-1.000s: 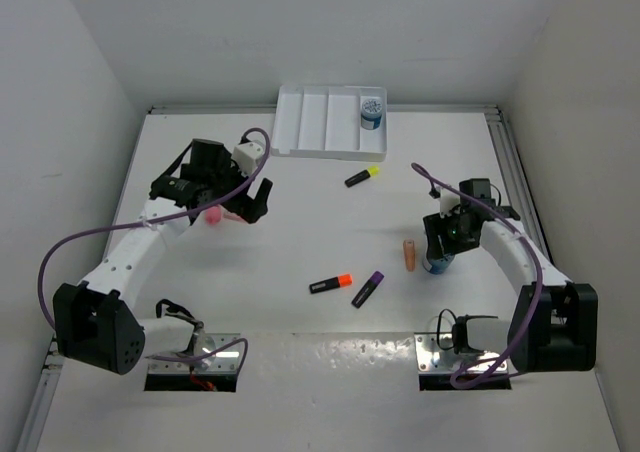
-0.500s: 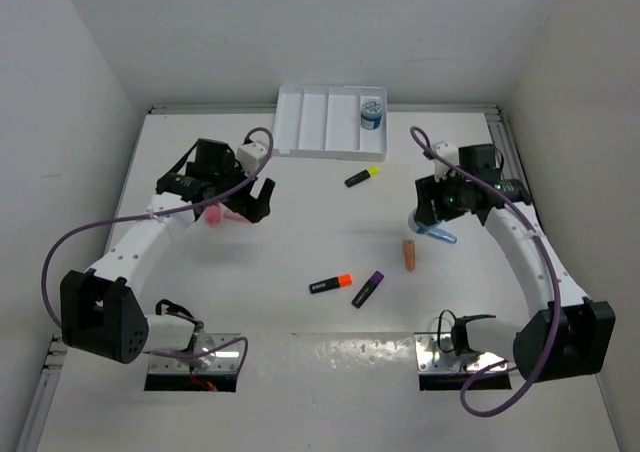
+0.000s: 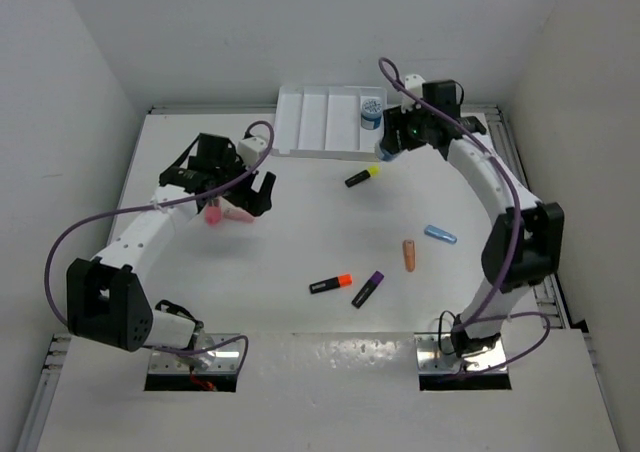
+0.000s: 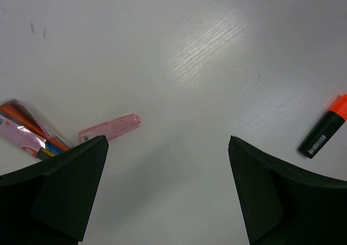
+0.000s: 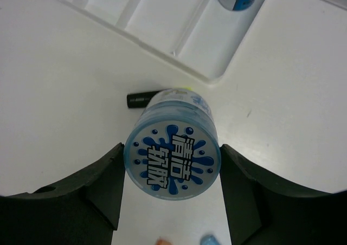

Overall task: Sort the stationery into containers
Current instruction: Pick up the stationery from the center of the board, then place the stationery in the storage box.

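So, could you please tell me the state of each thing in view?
left gripper: open, empty.
right gripper: closed on blue jar.
blue jar: held, outside tray.
second blue jar: in tray's right-end compartment.
tray: other compartments empty.
yellow highlighter: on table.
orange highlighter: on table.
purple highlighter: on table.
peach stick: on table.
blue stick: on table.
pink stick: on table.

Tray [image 3: 310, 122] far back, tub [image 3: 372, 108] in rightmost compartment, second tub [image 5: 172, 158] before it

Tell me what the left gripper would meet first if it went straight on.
Probably bare table: the left gripper is open and nothing lies ahead of it. The pink eraser stick and the orange highlighter lie to its sides.
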Robot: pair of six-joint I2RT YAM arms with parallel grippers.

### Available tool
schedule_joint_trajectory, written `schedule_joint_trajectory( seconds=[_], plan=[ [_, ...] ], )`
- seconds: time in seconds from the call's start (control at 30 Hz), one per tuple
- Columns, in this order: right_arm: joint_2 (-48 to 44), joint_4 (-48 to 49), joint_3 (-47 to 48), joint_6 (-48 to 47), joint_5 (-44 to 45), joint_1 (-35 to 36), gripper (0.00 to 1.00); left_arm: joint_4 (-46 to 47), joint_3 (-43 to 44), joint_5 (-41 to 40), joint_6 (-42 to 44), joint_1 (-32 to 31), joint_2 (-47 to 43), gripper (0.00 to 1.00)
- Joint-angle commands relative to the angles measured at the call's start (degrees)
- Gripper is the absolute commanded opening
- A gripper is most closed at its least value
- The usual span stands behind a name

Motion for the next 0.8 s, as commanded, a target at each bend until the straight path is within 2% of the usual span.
schedule_joint_trajectory(
  seconds=[0.0, 0.17, 0.37, 0.77],
  plan=[
    [6.26, 8.04, 11.21, 0.66, 1.46, 1.17, 0.00, 2.24, 2.15, 1.69, -1.17, 1.93, 0.55, 1.00],
    [18.03, 9.88, 20.02, -0.93, 2.87, 1.87, 0.00, 2.59, 1.97, 3.09, -1.87, 4.30, 1.78, 1.00],
    [27.89, 10.15, 29.52, -3.38, 4.72, 2.22, 0.00, 2.94, 1.53, 4.68, -2.05, 6.24, 3.63, 1.00],
    [33.09, 12.79, 29.53, -3.91, 7.71, 1.26, 0.00, 2.94, 1.09, 5.56, -1.34, 8.97, 5.30, 1.00]
  ],
)
